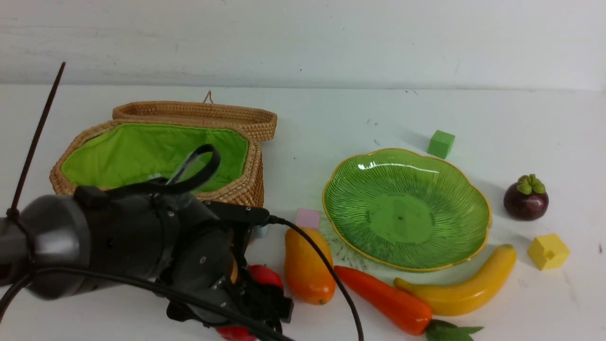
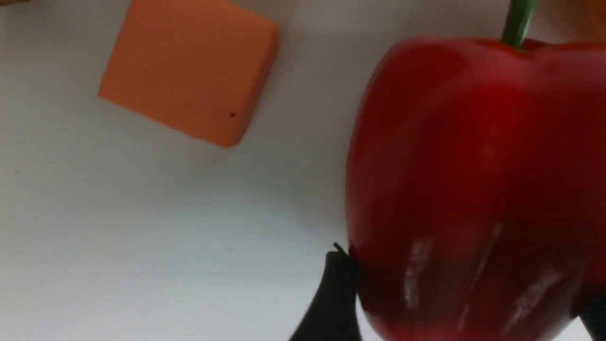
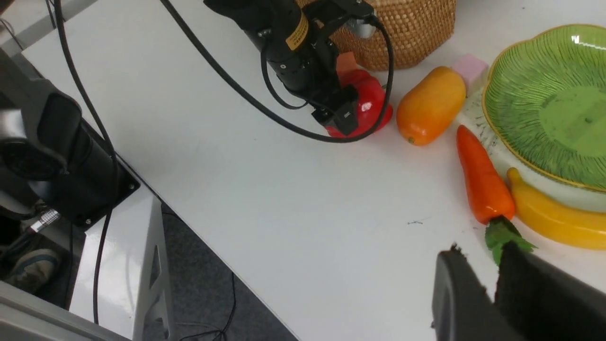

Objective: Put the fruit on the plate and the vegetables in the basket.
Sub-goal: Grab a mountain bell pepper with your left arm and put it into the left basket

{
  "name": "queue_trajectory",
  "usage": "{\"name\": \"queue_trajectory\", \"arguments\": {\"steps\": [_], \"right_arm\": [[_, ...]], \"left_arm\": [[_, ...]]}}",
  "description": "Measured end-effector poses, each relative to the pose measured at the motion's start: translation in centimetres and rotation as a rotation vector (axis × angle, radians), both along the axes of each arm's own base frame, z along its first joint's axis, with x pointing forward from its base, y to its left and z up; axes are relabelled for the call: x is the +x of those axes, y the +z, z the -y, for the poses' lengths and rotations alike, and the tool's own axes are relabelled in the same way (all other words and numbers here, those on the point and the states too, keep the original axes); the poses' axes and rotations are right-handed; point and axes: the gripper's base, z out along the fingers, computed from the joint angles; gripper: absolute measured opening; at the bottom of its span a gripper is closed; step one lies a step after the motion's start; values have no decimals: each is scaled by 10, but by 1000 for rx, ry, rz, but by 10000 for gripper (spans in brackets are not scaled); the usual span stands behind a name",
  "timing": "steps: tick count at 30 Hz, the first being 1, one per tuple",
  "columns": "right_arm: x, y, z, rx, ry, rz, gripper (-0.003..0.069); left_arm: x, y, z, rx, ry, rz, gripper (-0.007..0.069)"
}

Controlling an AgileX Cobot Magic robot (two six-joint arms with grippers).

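Observation:
My left gripper (image 1: 265, 303) is low over the table in front of the basket (image 1: 236, 189), open, with a jaw on each side of the red bell pepper (image 2: 473, 166), which lies on the table. One dark finger (image 2: 338, 284) touches the pepper's side. The mango (image 1: 305, 267), carrot (image 1: 383, 300) and banana (image 1: 468, 289) lie along the near rim of the green plate (image 1: 473, 189), which holds nothing. The mangosteen (image 1: 525, 199) stands to the plate's right. My right gripper (image 3: 483, 251), partly open and holding nothing, hovers near the carrot's leaves (image 3: 502, 234).
The basket's lid (image 1: 199, 113) is folded back behind it, showing the green lining. Foam cubes lie about: green (image 1: 441, 144) behind the plate, yellow (image 1: 548, 251) at right, pink (image 1: 308, 218) by the mango, orange (image 2: 189, 71) next to the pepper. The table edge (image 3: 199, 208) is near.

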Motion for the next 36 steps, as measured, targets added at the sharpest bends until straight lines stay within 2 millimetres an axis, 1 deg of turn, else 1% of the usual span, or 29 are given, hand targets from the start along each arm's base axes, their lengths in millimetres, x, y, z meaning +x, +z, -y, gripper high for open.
{"name": "queue_trajectory", "arguments": {"steps": [5,9,12,14,16,17,23,25,27,29,31,34,36], "right_arm": [[-2,0,-1,12,16,-15,142],[-2,0,-1,14,18,-17,142],[-2,0,-1,14,18,-17,142],[-2,0,-2,15,20,-19,142],[-2,0,-2,16,21,-20,142],[-2,0,-2,16,21,-20,143],[-3,0,-2,22,29,-28,146],[-3,0,-2,23,30,-28,148],[-3,0,-2,23,30,-29,148],[-4,0,-2,24,32,-31,149],[-4,0,-2,24,32,-31,149],[-4,0,-2,24,32,-31,149],[-3,1,-3,27,33,-26,149]], "left_arm": [[3,0,2,-16,-6,35,616],[6,-4,3,-10,-20,48,608],[8,-7,4,-6,-26,52,574],[8,-7,4,-8,-27,55,532],[8,-7,4,-9,-28,57,470],[8,-7,5,-10,-28,58,455],[8,-7,4,-9,-28,57,204],[7,-7,4,-2,-27,50,148],[6,-7,2,10,-23,36,116],[2,-3,0,14,-7,12,114],[-1,2,-2,7,10,-7,136],[-9,13,-4,-22,47,-42,232],[-14,20,-5,-58,72,-62,348]]}}
